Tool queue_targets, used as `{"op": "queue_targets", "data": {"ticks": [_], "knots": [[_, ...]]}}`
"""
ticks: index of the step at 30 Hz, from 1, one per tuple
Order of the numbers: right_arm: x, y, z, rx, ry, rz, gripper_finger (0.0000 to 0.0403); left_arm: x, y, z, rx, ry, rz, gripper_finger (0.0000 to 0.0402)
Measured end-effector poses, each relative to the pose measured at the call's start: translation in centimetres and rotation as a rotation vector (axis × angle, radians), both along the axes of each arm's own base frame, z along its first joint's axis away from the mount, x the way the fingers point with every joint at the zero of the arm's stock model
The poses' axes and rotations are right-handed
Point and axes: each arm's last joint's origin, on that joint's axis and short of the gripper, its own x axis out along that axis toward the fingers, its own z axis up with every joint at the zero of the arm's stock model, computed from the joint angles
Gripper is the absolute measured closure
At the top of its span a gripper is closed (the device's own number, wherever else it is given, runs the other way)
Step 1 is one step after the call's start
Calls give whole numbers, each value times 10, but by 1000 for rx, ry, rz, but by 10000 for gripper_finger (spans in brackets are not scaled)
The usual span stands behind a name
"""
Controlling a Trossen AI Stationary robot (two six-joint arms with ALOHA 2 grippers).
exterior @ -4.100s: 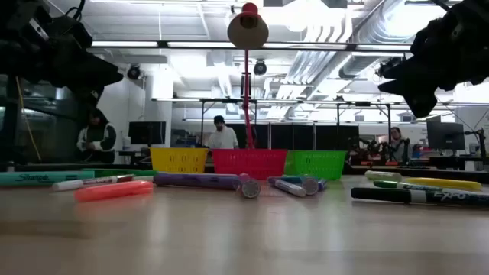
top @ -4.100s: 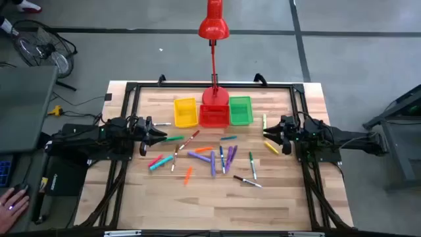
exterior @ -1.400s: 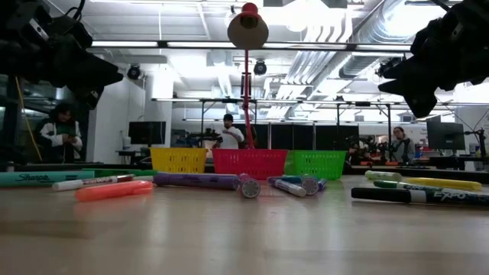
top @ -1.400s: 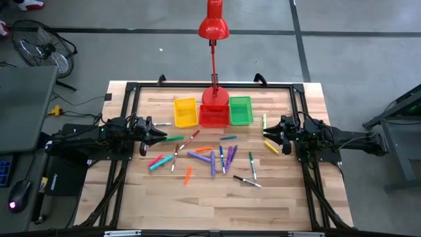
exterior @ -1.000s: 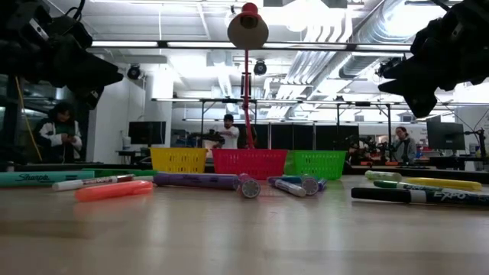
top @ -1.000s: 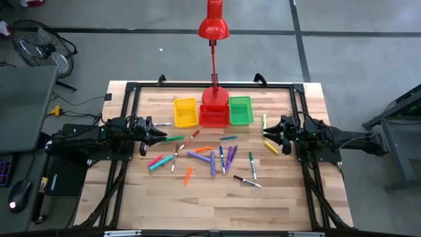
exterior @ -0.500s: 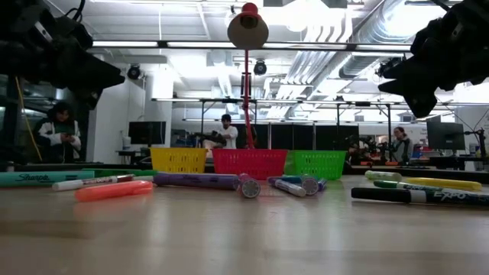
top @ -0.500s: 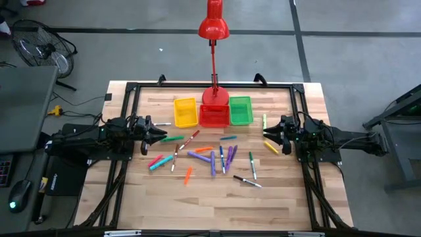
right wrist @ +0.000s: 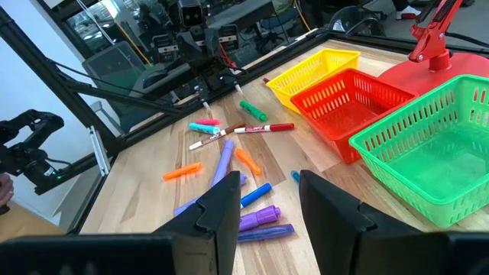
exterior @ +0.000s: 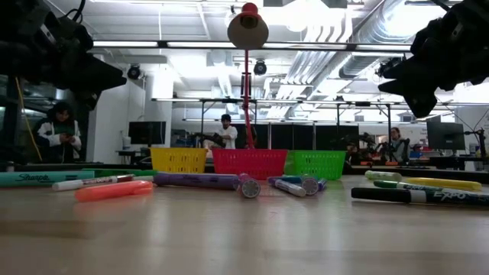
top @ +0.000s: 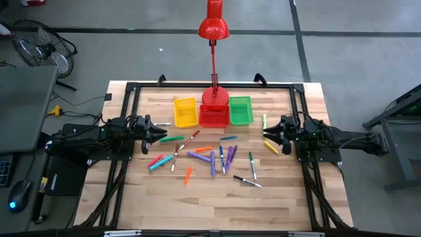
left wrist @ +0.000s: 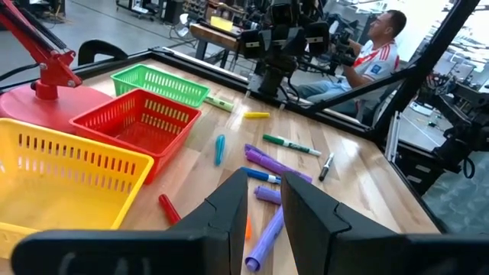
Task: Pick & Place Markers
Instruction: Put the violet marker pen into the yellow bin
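Markers (top: pixel 210 158): scattered loose across the middle of the desk (top: pixel 197 204), in front of three bins.
Bins: yellow (top: pixel 185 112), red (top: pixel 214 115), green (top: pixel 241 110), side by side.
My left claw (top: pixel 160 134): above the desk's left side, fingers slightly apart, empty.
My right claw (top: pixel 266 134): at the right side, fingers apart, empty.

Roughly twenty markers (top: pixel 212 160), three bins (top: pixel 213 112)
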Motion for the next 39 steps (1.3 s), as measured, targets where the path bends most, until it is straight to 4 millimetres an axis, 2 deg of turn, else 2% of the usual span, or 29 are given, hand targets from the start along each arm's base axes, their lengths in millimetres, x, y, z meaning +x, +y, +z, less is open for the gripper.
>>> {"op": "queue_targets", "data": {"ticks": [4,12,19,22,26,33,39], "knots": [[0,0,0,0,-1,0,279,0,0,1,0,-2,0,321],[0,0,0,0,0,0,279,-6,1,22,37,-29,44,312],[0,0,0,0,0,0,279,-13,2,43,54,124,116,229],[0,0,0,0,0,0,279,-10,3,54,12,204,151,195],[0,0,0,0,0,0,279,6,6,68,-45,329,198,170],[0,0,0,0,0,-1,279,43,19,86,-113,599,271,164],[0,0,0,0,0,0,279,69,37,98,-42,837,231,163]]}}
